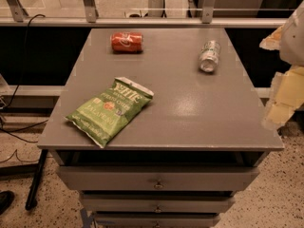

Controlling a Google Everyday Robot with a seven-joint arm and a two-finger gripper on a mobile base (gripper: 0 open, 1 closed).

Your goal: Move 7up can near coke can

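The 7up can (209,56), silvery-white and green, lies on its side at the back right of the grey table top (190,113). The coke can (127,42), red with white script, lies on its side at the back left, well apart from the 7up can. My gripper (281,101) shows as a cream and yellow shape at the right edge of the view, off the table's right side and nearer than the 7up can. It touches neither can.
A green chip bag (111,110) lies at the front left of the table. Drawers (157,178) sit under the table top. A rail and glass partition (142,20) run behind the table. Cables (19,127) lie on the floor at left.
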